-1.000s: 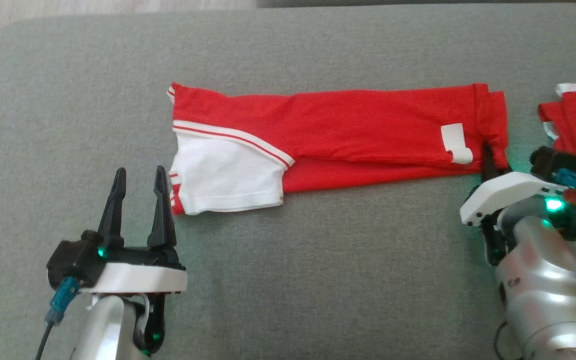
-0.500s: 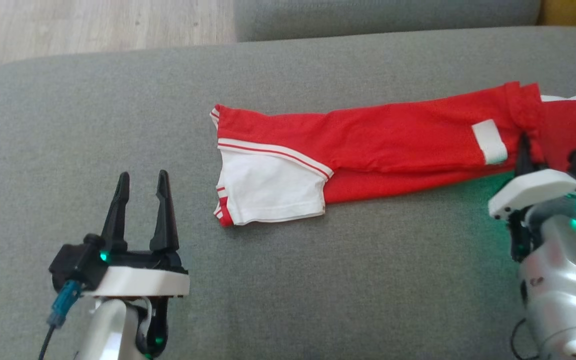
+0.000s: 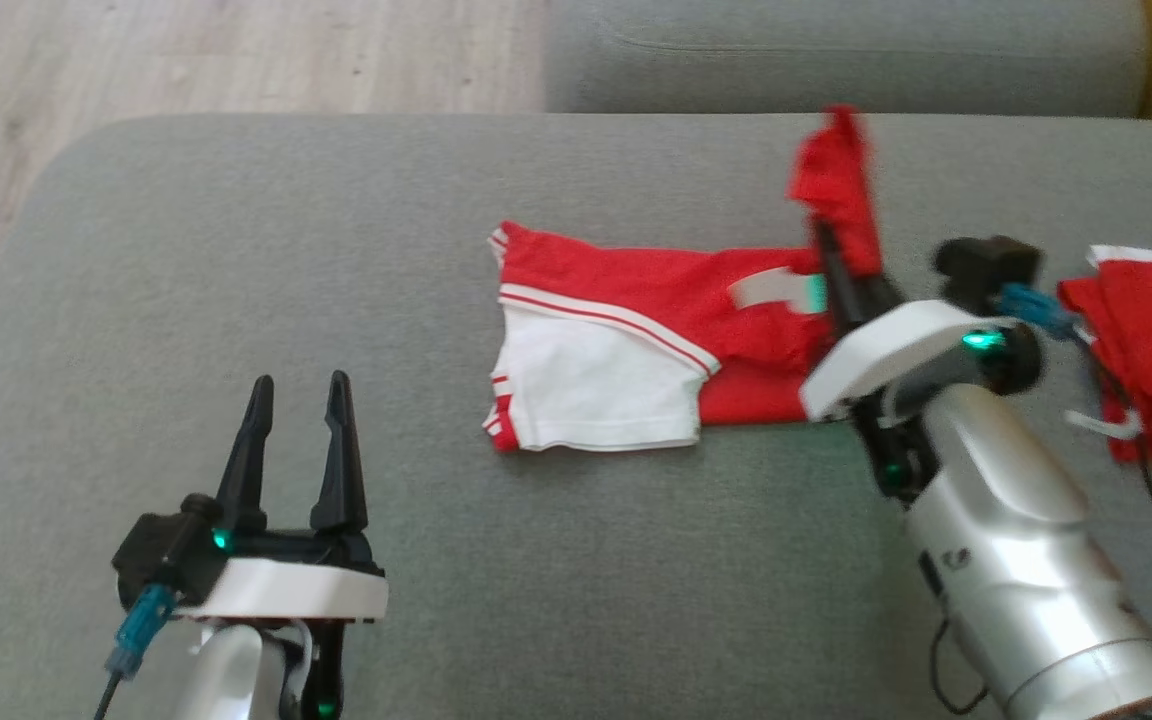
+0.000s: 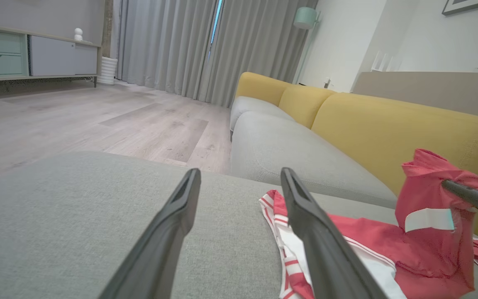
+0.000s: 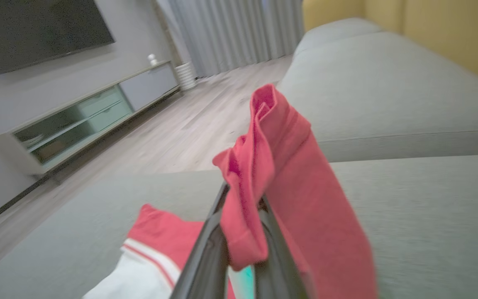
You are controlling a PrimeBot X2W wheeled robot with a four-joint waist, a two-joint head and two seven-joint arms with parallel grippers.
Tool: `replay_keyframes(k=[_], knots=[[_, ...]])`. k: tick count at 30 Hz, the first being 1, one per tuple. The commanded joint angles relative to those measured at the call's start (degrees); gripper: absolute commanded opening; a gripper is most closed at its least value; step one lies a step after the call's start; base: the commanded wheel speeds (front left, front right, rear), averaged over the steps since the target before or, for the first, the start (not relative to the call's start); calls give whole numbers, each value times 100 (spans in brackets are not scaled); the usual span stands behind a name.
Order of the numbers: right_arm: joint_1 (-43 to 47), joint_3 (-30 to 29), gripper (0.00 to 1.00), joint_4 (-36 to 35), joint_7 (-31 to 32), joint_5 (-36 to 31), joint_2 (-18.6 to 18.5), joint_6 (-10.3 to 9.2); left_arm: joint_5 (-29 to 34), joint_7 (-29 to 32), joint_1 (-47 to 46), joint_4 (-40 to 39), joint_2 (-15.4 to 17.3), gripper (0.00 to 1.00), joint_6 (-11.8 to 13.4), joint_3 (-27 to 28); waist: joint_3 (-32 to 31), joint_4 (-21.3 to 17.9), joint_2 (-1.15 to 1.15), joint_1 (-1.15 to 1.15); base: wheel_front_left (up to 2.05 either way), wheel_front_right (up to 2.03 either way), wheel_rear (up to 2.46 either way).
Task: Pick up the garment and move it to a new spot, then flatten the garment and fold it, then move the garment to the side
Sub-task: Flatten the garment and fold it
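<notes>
Pinching garment [image 3: 636, 295] end, right jaws clamped, left jaws spread empty, label [image 3: 768, 290] unreadable.

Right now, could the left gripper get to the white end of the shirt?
Probably yes: the open left gripper has bare grey cushion between it and the white end.
</notes>
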Motion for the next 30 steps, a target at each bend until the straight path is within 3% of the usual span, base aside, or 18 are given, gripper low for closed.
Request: replay_keyframes(k=[1,9,18,19,20,30], knots=[[-179,422,0,-288,63,228,99,20,-43,-30,-156,-164,24,100,9,130,-13,157,0,1,0,0,0],[-363,1643,0,-239,247,977,100,20,-162,-30,-251,-119,24,100,19,-130,149,751,0,1,0,0,0],[-574,2306,0,245,28,1543,100,20,-280,-30,-340,-56,24,100,48,-406,323,1255,0,1,0,0,0],[-660,2427,94,444,-70,1595,100,20,-293,-30,-357,-43,24,100,54,-443,348,1322,0,1,0,0,0],[-667,2528,100,493,-62,1666,100,20,-295,-30,-366,-36,24,100,60,-450,353,1346,0,1,0,0,0],[-888,3433,100,-157,-313,2482,100,20,-265,-30,-404,-109,24,100,104,-226,242,986,0,1,0,0,0]])
